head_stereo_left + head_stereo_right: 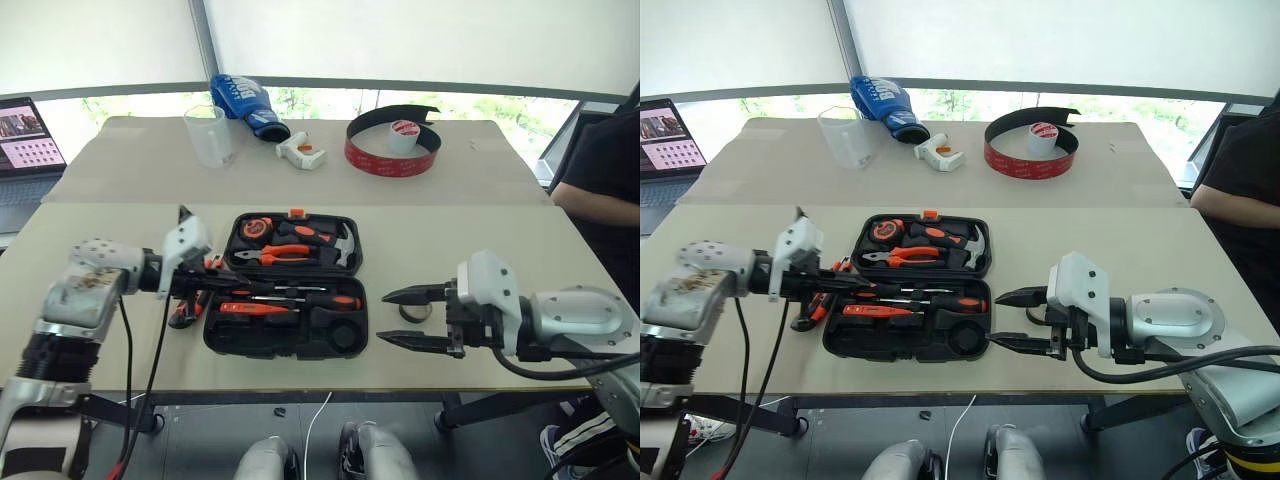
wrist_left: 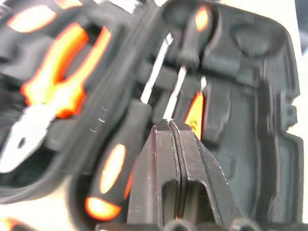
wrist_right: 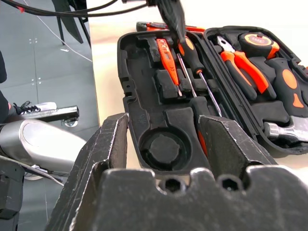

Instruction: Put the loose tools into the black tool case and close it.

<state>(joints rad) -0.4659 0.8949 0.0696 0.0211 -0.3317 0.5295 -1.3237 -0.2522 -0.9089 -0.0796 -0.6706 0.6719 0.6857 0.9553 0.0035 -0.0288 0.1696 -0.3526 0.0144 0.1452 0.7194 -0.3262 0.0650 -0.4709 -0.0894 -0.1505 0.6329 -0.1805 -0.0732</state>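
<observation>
I'm looking down on a beige table [image 1: 480, 215] set against a bright window, with a laptop [image 1: 25, 150] at the far left edge and a person's dark sleeve [image 1: 600, 170] at the right. On the far half stand a clear plastic cup [image 1: 209, 134], a blue boxing glove, a white-and-orange gun-shaped tool [image 1: 298, 152] and a big red-and-black tape coil [image 1: 392, 142].

My right gripper [image 1: 412, 318] hangs just right of the black tool case [image 1: 290, 285], its two fingers spread wide with nothing between them. A small dark tape roll [image 1: 415, 312] lies on the table just beyond its fingers.

My left gripper [image 2: 177, 132] points over the case's left side. In the left wrist view its fingers are pressed together at the tips, with nothing visibly held.

The case lies open and flat at the middle of the near table. Its far half holds pliers, a tape measure and a hammer. The near half holds an orange screwdriver [image 1: 245, 309] and two black-and-orange screwdrivers [image 1: 300, 295]; its round recess [image 3: 161, 149] is bare. Another orange-and-black tool [image 1: 185, 310] lies on the table by the case's left side.
</observation>
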